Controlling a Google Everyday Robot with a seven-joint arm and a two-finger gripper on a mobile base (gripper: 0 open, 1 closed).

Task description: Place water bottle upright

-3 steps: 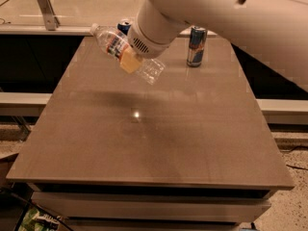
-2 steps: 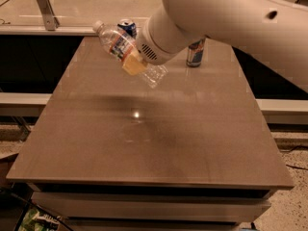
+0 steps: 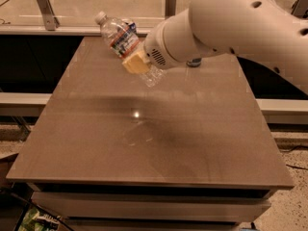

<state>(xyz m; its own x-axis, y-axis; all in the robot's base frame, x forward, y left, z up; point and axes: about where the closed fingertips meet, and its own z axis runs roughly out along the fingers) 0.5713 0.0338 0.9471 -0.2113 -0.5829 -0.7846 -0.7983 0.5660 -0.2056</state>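
Water bottle: one, tilted, cap up-left, held over the far part of the table.
My gripper: one, clamped on the bottle's lower half.
Cans: two, one mostly hidden behind the bottle, the other with only its base visible beneath my arm.

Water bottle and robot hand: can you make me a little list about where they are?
water bottle: tilted, cap pointing up and left, in the air
hand: gripping the water bottle's lower half, above the far part of the table
table: brown, beneath the water bottle
standing upright: not yet
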